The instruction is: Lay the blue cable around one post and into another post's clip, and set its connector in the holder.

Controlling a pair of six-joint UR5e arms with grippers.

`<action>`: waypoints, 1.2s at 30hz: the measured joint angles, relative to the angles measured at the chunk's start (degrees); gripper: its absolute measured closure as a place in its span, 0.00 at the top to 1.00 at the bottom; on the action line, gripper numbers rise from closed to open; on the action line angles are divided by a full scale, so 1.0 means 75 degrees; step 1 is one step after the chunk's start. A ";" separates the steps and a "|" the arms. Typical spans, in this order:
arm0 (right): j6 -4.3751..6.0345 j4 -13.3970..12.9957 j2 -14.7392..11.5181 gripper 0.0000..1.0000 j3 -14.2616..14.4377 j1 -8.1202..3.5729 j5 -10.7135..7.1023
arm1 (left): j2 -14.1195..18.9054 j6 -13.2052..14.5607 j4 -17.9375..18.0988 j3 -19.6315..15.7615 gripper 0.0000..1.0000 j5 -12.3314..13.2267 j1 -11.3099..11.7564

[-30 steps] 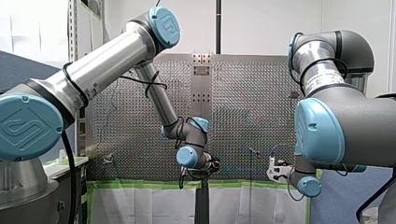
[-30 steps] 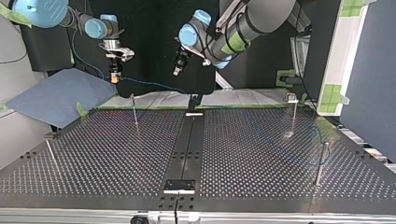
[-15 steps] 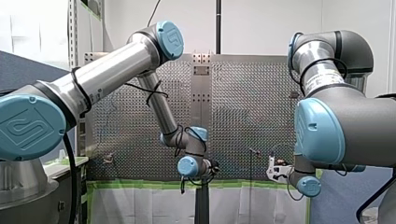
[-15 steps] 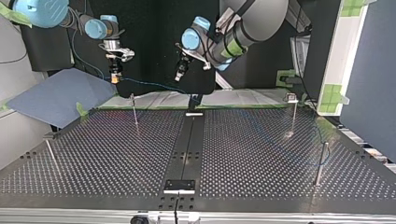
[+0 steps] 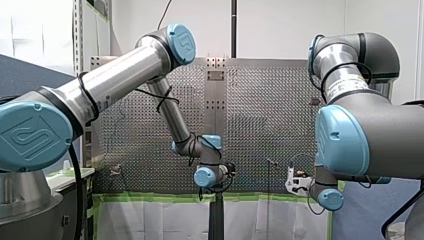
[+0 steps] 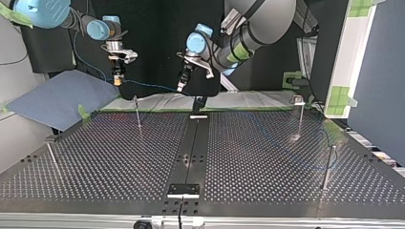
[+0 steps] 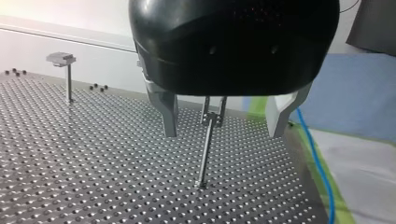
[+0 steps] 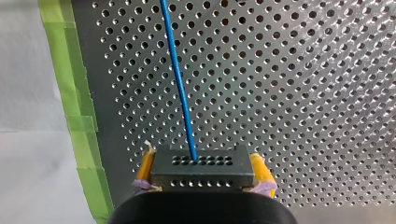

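Right wrist view: the right gripper point(image 8: 201, 163), its yellow pads clenched on the dark connector point(image 8: 201, 175), holds the block above the perforated table point(image 8: 289, 93). The blue cable point(image 8: 180, 84) runs straight ahead from the block's face.

In the top view that gripper hangs at ten o'clock and the left gripper point(image 6: 181, 86) at about twelve. The cable sags in a shallow line from one toward the other, over the table's edge nearest the arms.

The left wrist view shows the left gripper's metal fingers point(image 7: 168, 114) spread wide and empty. A thin, clip-topped post point(image 7: 205, 149) stands ahead between them, and the cable passes outside the fingers, beside one of them. No cable shows around that post or in its clip, and the connector has not been set down, so the routing looks only partly done.

Trouble could come several ways:
- **Missed grasp:** If the left gripper closes where it is, it would likely catch air or the post rather than the cable, which lies off to one side.
- **Struck post:** A descent on this line could knock the slender post.
- **Twisted connector:** A hard pull by either arm on the short span between them could twist the connector in the pads.
- **Snagged cable:** Too much slack could let the cable drop on the wrong side of the clip.
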 joint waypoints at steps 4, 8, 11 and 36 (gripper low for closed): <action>0.0000 0.0004 0.0000 0.00 0.0000 0.0007 0.0000 | -0.0006 0.0005 0.0026 0.0002 0.93 0.0017 0.0030; 0.0014 0.0005 0.0000 0.00 0.0000 0.0014 0.0000 | -0.0090 0.0028 -0.0094 0.0042 0.93 0.0043 0.0053; 0.0032 0.0005 0.0000 0.00 0.0001 0.0018 0.0000 | -0.0218 0.0068 -0.0226 0.0131 0.93 0.0029 0.0059; 0.0047 0.0040 0.0000 0.00 -0.0002 0.0023 -0.0070 | -0.0964 0.0116 -0.0612 0.0763 0.93 -0.0124 0.0001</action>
